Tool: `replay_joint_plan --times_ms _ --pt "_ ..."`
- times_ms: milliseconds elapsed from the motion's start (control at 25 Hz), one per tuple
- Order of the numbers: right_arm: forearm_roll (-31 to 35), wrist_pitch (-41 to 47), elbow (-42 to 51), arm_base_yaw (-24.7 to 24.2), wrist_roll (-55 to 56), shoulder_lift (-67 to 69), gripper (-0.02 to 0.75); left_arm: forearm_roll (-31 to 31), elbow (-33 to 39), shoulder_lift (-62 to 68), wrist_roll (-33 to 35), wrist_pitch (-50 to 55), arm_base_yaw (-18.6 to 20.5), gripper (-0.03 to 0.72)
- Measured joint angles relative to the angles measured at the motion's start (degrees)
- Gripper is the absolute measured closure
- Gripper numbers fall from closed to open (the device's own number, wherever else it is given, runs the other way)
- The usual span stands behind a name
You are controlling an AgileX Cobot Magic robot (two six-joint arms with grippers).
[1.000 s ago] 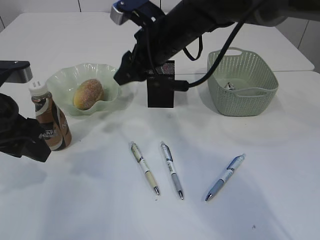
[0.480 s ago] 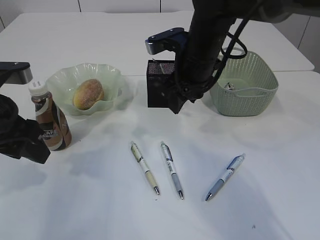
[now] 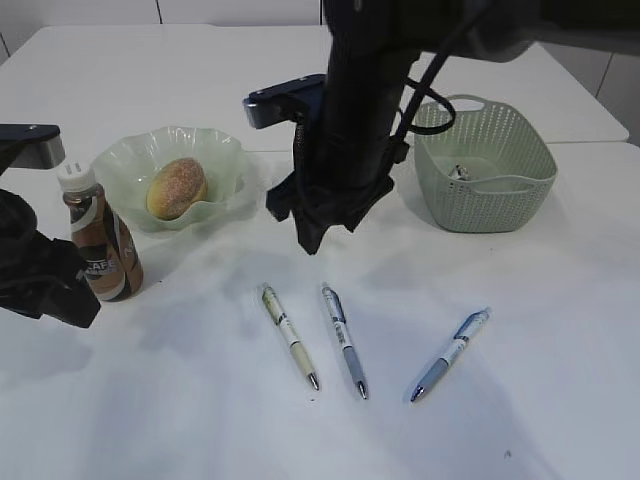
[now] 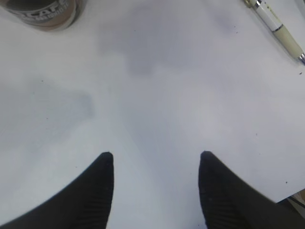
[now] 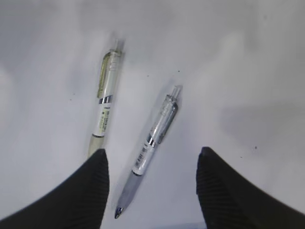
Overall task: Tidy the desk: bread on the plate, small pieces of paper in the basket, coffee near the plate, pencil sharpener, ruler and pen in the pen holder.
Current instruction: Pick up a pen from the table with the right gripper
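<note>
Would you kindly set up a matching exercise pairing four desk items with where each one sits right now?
Items:
1. bread
2. coffee
3. crumpled paper
4. grey pen

Places:
A. in the basket
B. flat on the desk, between two other pens
C. on the plate
D. upright on the desk, left of the plate

Pairs: 1-C, 2-D, 3-A, 4-B

At the far back stand pale panels (image 3: 232, 10) with dark vertical seams, possibly cabinet doors.
</note>
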Motion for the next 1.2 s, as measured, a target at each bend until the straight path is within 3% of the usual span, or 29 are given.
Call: replay_joint_plan --times_ms 320,520,680,960,1200 --pt "-1.75 -1.60 -0.19 6.17 8.08 2.65 0.278 0.00 0.00 0.00 0.00 0.00 0.00 0.288" --pt "-1.75 -1.65 -0.47 6.58 10.98 5.91 0.290 0.00 0.00 0.00 0.00 0.00 0.00 0.288" --pt "-1.98 -1.65 -5.12 6.58 11.69 9.36 0.365 0.00 0.00 0.00 0.00 0.00 0.00 0.288" --pt "-2.01 0.35 -14.32 6.58 11.91 14.89 0.376 0.00 0.00 0.00 0.00 0.00 0.00 0.288" --pt "-2.24 0.71 -14.98 6.58 12.20 17.82 0.377 0.00 0.00 0.00 0.00 0.00 0.00 0.288"
